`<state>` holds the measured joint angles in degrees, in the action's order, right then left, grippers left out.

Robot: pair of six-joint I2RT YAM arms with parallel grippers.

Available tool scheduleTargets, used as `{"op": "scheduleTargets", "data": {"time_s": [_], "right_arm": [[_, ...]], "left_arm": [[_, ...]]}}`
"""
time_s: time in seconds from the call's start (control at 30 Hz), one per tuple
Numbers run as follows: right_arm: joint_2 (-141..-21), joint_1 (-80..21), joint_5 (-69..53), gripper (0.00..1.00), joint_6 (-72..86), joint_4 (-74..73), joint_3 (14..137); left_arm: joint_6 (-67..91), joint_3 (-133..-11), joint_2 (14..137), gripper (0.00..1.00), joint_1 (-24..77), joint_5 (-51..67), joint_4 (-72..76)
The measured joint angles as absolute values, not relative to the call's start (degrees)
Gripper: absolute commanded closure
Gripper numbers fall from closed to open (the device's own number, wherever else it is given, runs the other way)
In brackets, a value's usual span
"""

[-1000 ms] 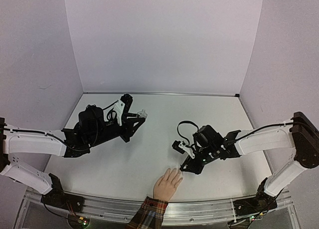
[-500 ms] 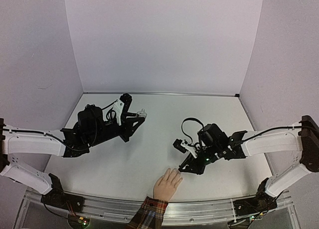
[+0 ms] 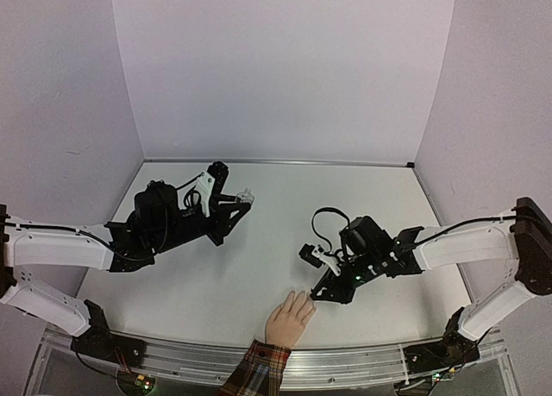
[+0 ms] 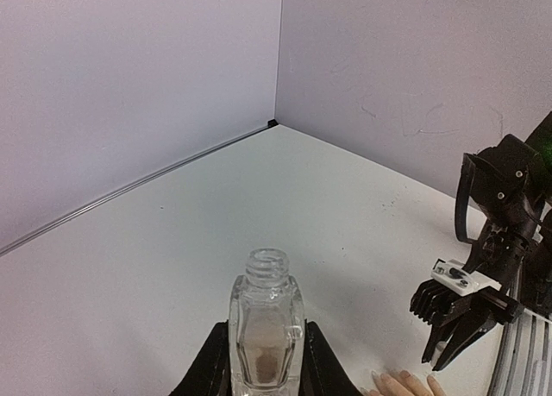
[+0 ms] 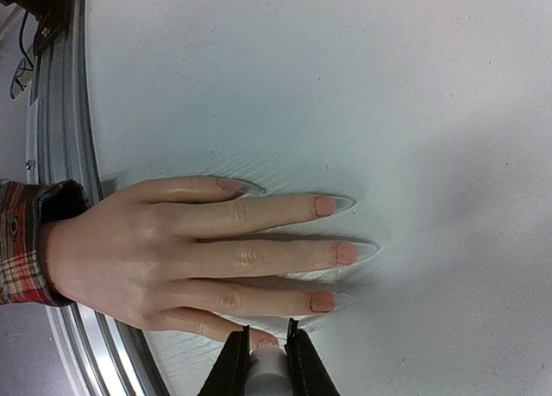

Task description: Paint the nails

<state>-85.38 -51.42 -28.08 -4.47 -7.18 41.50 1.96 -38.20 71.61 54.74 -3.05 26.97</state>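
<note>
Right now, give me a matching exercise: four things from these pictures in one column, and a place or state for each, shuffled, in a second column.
Things
1. glass bottle
2. white cap
3. hand
4. nails

Places or states
A. long and pointed, three with pink-orange patches
B. pinched in the right gripper
C. uncapped, upright in the left gripper
D. palm down on the table

Pairs: 1-C, 2-B, 3-D, 4-A
</note>
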Motion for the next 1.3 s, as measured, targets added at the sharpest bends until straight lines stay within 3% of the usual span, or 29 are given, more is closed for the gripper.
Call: {"op": "scheduleTargets", "data": {"time_s": [1.3], "right_arm": [[-87.3,-51.4,-24.9,1.00,-4.2,-7.3,41.9]], "left_arm": [[1.7,-38.2,70.9,1.00,54.7,-3.0,26.9]]}}
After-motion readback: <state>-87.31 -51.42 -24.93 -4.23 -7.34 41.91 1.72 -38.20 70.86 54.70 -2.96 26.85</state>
